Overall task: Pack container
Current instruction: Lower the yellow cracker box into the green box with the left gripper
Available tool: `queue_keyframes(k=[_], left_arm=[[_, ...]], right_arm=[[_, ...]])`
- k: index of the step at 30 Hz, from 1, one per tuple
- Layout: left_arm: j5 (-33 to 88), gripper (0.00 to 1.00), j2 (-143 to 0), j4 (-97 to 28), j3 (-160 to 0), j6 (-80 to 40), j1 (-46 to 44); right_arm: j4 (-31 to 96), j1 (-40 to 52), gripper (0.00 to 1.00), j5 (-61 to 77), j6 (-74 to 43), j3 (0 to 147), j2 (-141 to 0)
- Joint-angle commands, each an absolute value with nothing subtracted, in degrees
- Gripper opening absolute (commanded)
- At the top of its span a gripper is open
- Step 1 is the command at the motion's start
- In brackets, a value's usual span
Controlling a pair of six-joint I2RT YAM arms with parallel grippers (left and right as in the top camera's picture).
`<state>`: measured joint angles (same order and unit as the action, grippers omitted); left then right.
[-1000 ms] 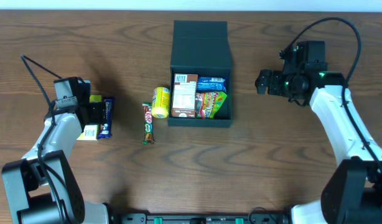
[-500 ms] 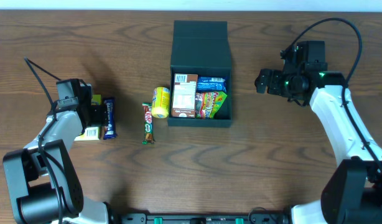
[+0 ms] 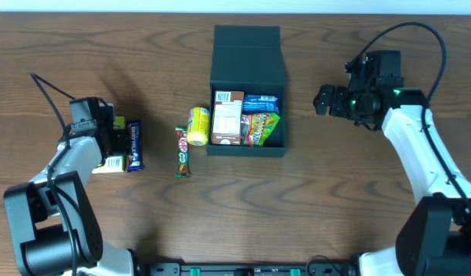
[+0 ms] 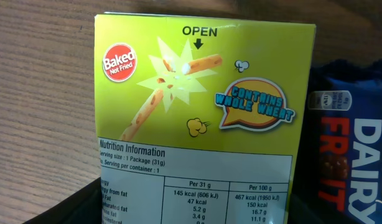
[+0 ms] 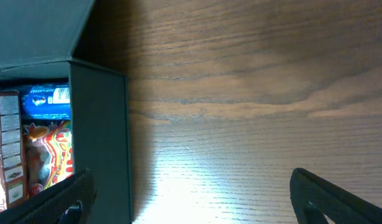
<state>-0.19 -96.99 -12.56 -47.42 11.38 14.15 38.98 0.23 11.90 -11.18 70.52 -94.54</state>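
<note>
Fingers spread wide on my right gripper (image 5: 197, 202), empty, near the open teal container (image 3: 247, 57) at mid-table. My left gripper (image 3: 115, 143) sits over the baked-sticks box (image 4: 203, 106) (pinched or not, I can't tell). Risk: the Dairy Milk bar (image 4: 359, 149) right beside it gets dragged along, or the box snags the rim, since the container looks nearly full.

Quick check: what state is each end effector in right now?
Left end effector: at the yellow-green snack box; open or closed cannot be told.
Right end effector: open, holding nothing.
</note>
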Motion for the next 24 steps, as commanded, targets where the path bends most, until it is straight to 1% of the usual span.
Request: queue_keyframes(k=[1,5,8,10,14,18,24], left_arm=[[0.0,0.76,-98.1,-12.5,-47.1,11.1,14.3],[0.0,0.76,-96.4,-12.6,-48.9,10.8,14.2],[0.2,0.77,-94.3,-12.8,-51.5,7.2,14.2],[1.8,0.77,-93.1,-13.3,-52.8,7.0,13.8],[3.0,0.76,-91.6,-13.7,-54.8,4.9,11.7],[3.0,0.75,-91.3,-14.4,-56.6,1.6,7.7],[3.0,0.74,-91.3,-15.2,-60.4,-1.1,-1.3]], right_arm=[[39.0,0.0,0.99,12.3,-11.9,71.2,-94.1],[39.0,0.0,0.99,12.3,-11.9,71.2,-94.1],[39.0,0.0,0.99,12.3,-11.9,71.2,-94.1],[39.0,0.0,0.99,12.3,-12.0,71.2,-94.1],[39.0,0.0,0.99,12.2,-12.0,71.2,-94.1],[38.8,-0.2,0.99,12.2,-12.0,71.2,-94.1],[38.4,-1.3,0.99,12.2,-11.9,71.2,-94.1]])
